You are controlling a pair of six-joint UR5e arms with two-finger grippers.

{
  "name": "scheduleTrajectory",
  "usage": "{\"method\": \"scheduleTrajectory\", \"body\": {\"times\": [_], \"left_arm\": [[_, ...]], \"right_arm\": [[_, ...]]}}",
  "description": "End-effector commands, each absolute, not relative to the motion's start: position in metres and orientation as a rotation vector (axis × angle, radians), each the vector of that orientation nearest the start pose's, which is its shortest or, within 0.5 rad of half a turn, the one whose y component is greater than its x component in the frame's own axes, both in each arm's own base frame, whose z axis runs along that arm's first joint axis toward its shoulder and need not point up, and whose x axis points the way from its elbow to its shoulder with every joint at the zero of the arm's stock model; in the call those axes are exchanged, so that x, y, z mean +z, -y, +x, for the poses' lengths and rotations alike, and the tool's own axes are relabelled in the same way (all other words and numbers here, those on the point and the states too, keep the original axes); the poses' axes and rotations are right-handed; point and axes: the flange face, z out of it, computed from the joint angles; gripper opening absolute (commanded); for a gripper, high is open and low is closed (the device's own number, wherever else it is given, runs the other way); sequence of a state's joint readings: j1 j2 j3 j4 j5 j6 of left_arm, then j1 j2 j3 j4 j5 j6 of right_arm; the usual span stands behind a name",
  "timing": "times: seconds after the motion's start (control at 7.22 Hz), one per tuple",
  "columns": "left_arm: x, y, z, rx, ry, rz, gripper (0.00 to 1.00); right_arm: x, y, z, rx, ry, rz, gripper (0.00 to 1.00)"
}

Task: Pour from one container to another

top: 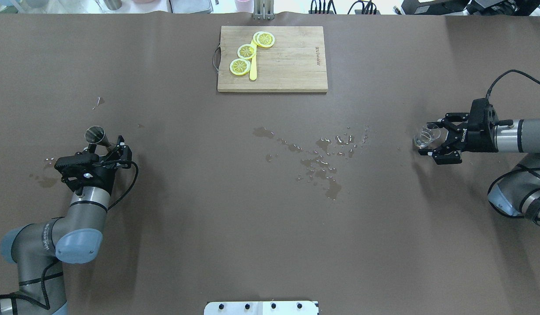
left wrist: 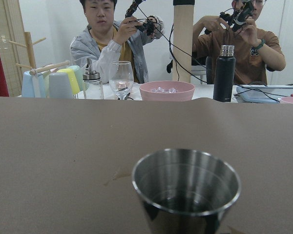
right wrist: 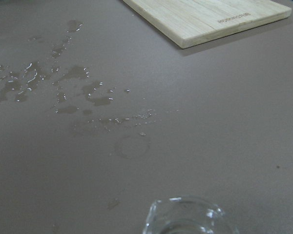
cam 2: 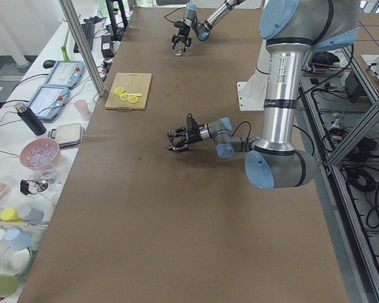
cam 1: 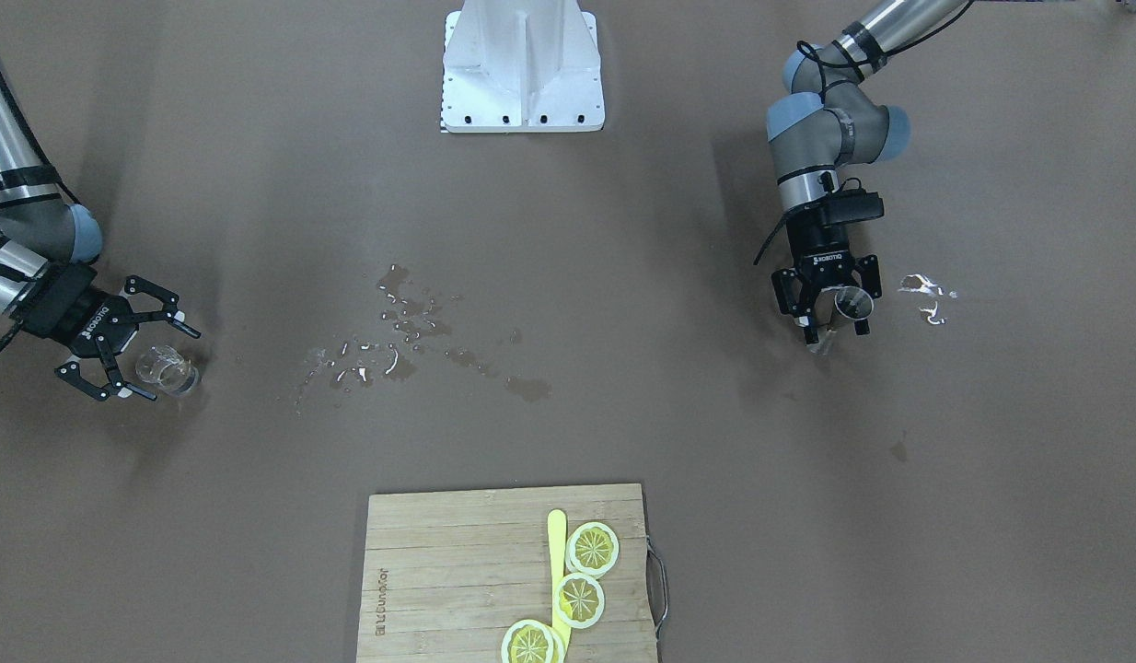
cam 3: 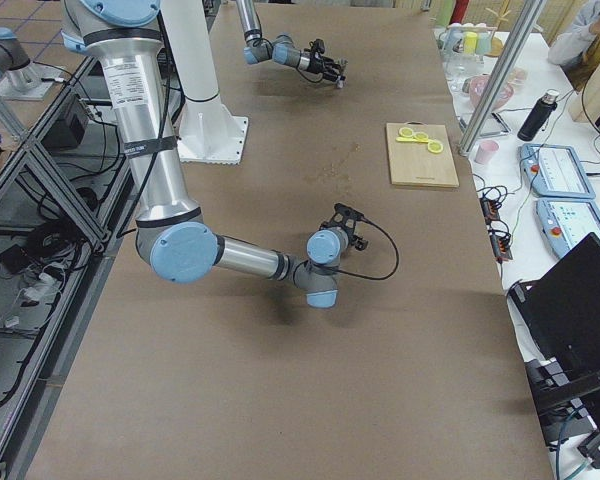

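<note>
Left claw: spread, not clamped. The jigger sits between its tips, near upright, mouth up. Whether its foot touches the surface cannot be told. A small bright wet patch lies just beside it.

Right claw: wide, straddling the glass, which appears to stand on the surface. Contact with the glass is not clear.

The two claws are well apart, at opposite ends of the surface. Scattered puddles lie between them.

Edge far from the robot: a wooden cutting board carries three lemon slices and a yellow stick. A white base plate is on the robot's side.
</note>
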State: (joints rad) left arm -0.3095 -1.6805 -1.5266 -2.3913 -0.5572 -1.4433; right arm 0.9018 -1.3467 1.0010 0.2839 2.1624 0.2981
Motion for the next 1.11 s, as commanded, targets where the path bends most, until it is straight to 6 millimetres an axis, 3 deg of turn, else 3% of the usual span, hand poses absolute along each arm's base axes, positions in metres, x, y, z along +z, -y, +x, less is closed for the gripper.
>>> {"method": "scheduleTrajectory", "body": {"times": [0.0, 0.28, 0.42, 0.55, 0.97], "left_arm": [[0.511, 0.375, 0.451, -0.615, -0.601, 1.105, 0.31], [0.507, 0.377, 0.448, -0.621, -0.603, 1.110, 0.25], [0.503, 0.377, 0.447, -0.630, -0.624, 1.111, 0.00], [0.497, 0.378, 0.444, -0.609, -0.615, 1.123, 0.00], [0.472, 0.404, 0.405, -0.505, -0.634, 1.194, 0.00]], "right_arm": [[0.617, 0.481, -0.285, -0.731, 1.110, 1.089, 0.90], [0.616, 0.482, -0.286, -0.729, 1.108, 1.082, 0.78], [0.616, 0.482, -0.286, -0.729, 1.108, 1.082, 0.74], [0.617, 0.482, -0.285, -0.729, 1.107, 1.080, 0.70], [0.620, 0.480, -0.284, -0.728, 1.106, 1.076, 0.68]]}}
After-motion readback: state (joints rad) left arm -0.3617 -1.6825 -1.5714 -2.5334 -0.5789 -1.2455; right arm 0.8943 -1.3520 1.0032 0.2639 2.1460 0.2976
